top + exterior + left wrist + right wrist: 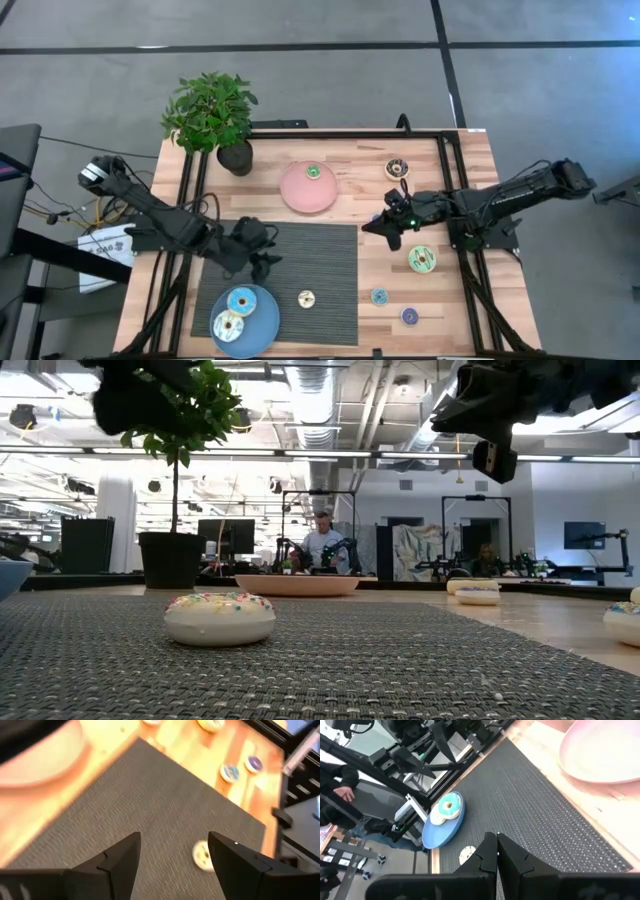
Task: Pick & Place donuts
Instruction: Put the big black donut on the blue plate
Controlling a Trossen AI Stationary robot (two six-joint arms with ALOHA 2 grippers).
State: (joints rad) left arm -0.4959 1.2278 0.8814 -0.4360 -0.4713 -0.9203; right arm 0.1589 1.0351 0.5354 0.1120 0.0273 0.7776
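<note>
From the high view, my left gripper (pixel 262 250) hangs over the dark mat (pixel 330 250), near the mat's left edge, with its fingers (pixel 120 857) spread and nothing between them. Just below it sits the blue plate (pixel 265 325), already carrying 2 donuts (pixel 236 312). The relation that matters to me is the cream donut (pixel 306 298) lying alone on the mat, to the right of the plate and down-right of the left gripper; in the left wrist view it shows just ahead of the open fingers, off toward one fingertip. Being a ring, it has no long axis to line up with. The left arm is clearly nearer to it. My right gripper (pixel 392 228) hovers over bare wood past the mat's right edge, fingers pressed together and empty, with 5 more donuts scattered around it.
</note>
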